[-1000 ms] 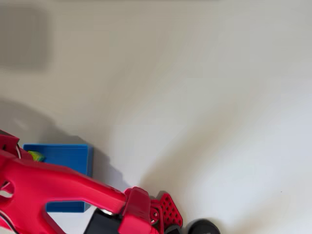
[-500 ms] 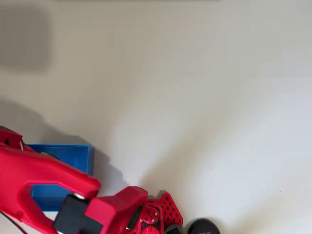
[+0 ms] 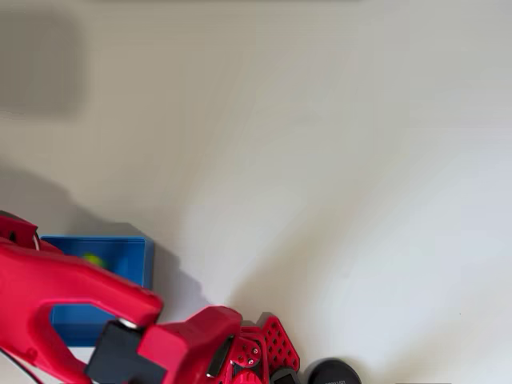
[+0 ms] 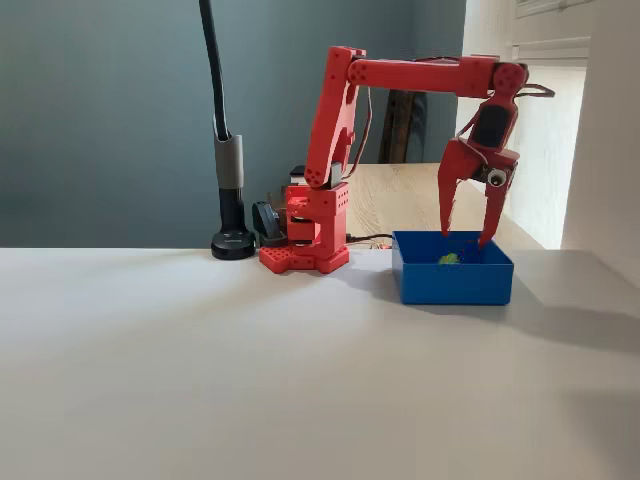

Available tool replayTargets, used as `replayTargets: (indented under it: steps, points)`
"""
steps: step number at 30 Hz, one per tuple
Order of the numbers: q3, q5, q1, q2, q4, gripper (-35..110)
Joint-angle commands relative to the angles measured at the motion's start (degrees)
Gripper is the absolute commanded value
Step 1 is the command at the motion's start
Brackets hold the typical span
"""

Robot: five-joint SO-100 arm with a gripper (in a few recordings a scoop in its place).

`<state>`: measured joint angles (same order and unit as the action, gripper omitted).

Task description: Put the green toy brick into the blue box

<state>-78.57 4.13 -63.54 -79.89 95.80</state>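
**Brick lying in the box, pincer partly open above it**

The green toy brick (image 4: 448, 258) lay inside the blue box (image 4: 452, 283), showing just over the front wall in the fixed view. In the overhead view it appeared as a small lime patch (image 3: 94, 260) on the box floor, near the wall farthest from my base. It touched neither of my fingers.

The blue box (image 3: 138, 258) sat on the white tabletop (image 4: 250, 370) close to its rear edge in the fixed view, just to the right of my red base (image 4: 306, 240). In the overhead view it sat at the lower left, partly covered by my arm (image 3: 72, 292).

My pincer (image 4: 469, 238) hung over the box, pointing down, with its two fingers only partly open and nothing between them. The fingertips (image 4: 485, 240) reached about the level of the box rim, one on each side of the brick.

A black lamp stand (image 4: 231, 170) stood just left of my base at the rear of the tabletop.
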Motion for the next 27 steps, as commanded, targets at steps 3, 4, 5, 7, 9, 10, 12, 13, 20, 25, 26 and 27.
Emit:
replayTargets:
  steps: [3, 4, 5, 7, 9, 10, 12, 13, 20, 25, 26, 27]
  points:
    - [1.4, -0.3, -0.4, -1.4, 1.1, 24]
    - [1.7, -0.5, -0.4, -1.4, 1.1, 23]
    - [2.1, -0.7, -0.4, -1.4, 1.1, 23]
    - [3.1, -1.1, -0.4, -1.6, 1.1, 21]
    - [4.7, -1.4, -0.3, -1.7, 1.3, 18]
    - [5.6, -1.6, -0.3, -1.7, 1.3, 15]
    - [7.7, -1.8, -0.2, -1.7, 1.3, 6]
    - [9.1, -1.8, -0.1, -1.9, 1.3, 2]
    - [20.9, -1.9, 0.5, -2.5, 1.3, 0]
    - [29.9, -1.9, 2.9, -3.9, 1.6, 0]
    - [30.2, -2.3, 3.3, -4.8, 1.5, 0]
    - [30.2, -2.5, 4.2, -5.9, 1.5, 0]
